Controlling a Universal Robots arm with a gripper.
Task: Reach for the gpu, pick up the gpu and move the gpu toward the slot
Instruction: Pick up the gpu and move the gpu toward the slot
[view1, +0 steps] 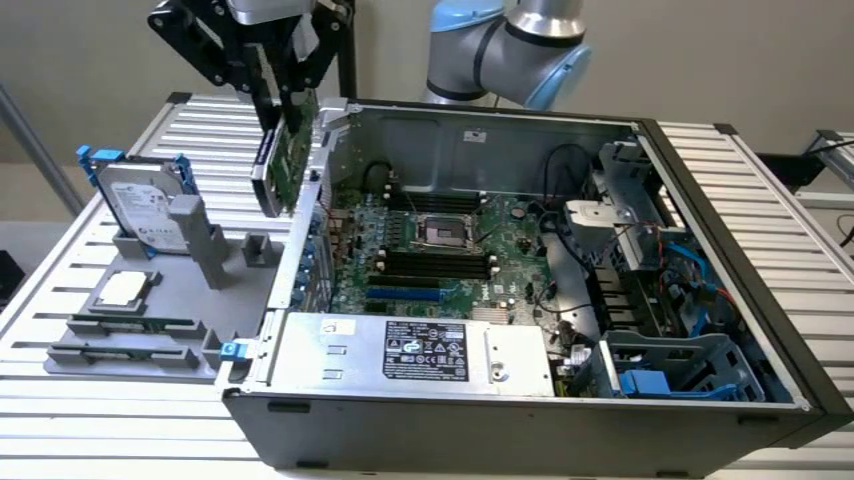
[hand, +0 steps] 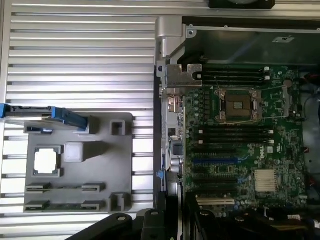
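Open computer case (view1: 534, 420) on the slatted bench (view1: 107, 440) with power supply (view1: 414, 350) nearest, motherboard (view1: 441, 250) behind it, grey parts tray (view1: 147, 320) holding a hard drive (view1: 140, 205), processor (view1: 120, 290) and memory sticks (view1: 127, 325), gpu (view1: 287, 165) gripped upright in the jaws of the gripper (view1: 274, 95), lifted over the case's edge at the exterior view's left.

1. The surface (view1: 747, 160) is ribbed metal slats, brushed silver with a soft sheen.
2. The computer case (view1: 534, 425) is dark matt outside, and its inner walls look like bare dull grey sheet metal.
3. The motherboard (view1: 454, 250) is green circuit board, semi-glossy, with a shiny metal CPU socket frame.
4. The gpu (view1: 283, 165) is thin green board with a bright silver metal bracket.
5. The gripper (view1: 267, 75) looks like black matt plastic or painted metal.
6. The parts tray (hand: 75, 170) is flat grey matt plastic, pretty smooth.
7. The hard drive (view1: 140, 210) has a shiny metal top in a blue plastic frame.
8. The power supply (view1: 414, 350) is pale satin metal with a glossy label.
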